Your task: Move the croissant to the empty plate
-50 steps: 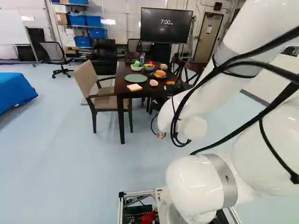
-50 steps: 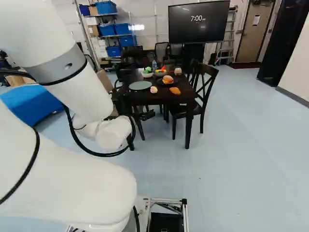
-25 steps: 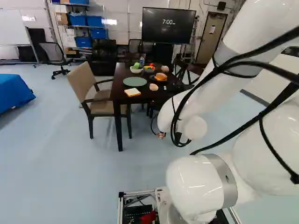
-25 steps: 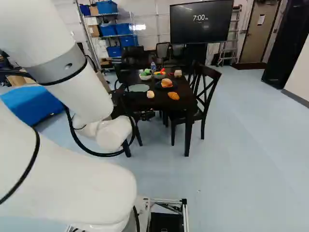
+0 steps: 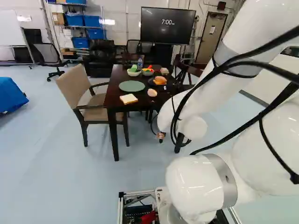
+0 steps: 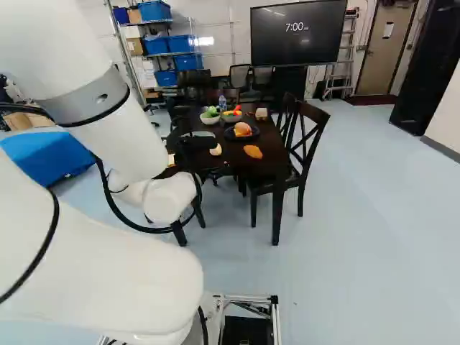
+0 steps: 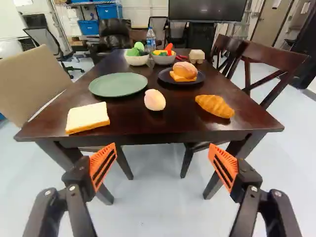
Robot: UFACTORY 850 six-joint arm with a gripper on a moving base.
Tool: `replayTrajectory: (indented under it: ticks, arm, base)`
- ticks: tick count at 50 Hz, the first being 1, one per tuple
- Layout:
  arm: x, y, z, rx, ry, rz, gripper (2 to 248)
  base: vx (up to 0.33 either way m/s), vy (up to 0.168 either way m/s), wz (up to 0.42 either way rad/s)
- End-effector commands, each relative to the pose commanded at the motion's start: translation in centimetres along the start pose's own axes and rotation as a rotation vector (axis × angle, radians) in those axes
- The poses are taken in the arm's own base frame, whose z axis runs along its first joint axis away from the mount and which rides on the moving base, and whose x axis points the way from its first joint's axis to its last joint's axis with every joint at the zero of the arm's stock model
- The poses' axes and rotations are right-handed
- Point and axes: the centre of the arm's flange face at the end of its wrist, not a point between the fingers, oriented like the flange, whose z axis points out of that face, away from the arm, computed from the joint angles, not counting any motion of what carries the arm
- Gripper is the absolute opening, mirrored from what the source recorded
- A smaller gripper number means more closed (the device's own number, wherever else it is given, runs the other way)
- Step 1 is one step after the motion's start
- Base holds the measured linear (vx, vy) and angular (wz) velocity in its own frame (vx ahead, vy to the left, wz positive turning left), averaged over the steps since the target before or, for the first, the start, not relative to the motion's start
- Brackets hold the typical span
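Short of the table [image 7: 180, 120], with gripper [image 7: 163, 157] wide open and empty, creep closer, stop clear of its edge, then rise and line up over the croissant [image 7: 215, 106], lying near that edge, well apart from the green plate [image 7: 117, 84].

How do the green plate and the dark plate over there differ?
The green plate is empty, while the dark plate holds a bun on something orange. The green plate lies nearer the bread slice, the dark plate nearer the croissant. Both are round.
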Motion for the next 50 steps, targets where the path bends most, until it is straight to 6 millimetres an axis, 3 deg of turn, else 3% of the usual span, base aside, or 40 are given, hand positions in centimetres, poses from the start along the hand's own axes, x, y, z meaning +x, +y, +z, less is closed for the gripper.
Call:
replayTrajectory:
  ticks: [50]
  arm:
    - [0.0,0.0,0.0,0.0,0.0,0.0,247]
  base:
    - [0.165,-0.008,-0.019]
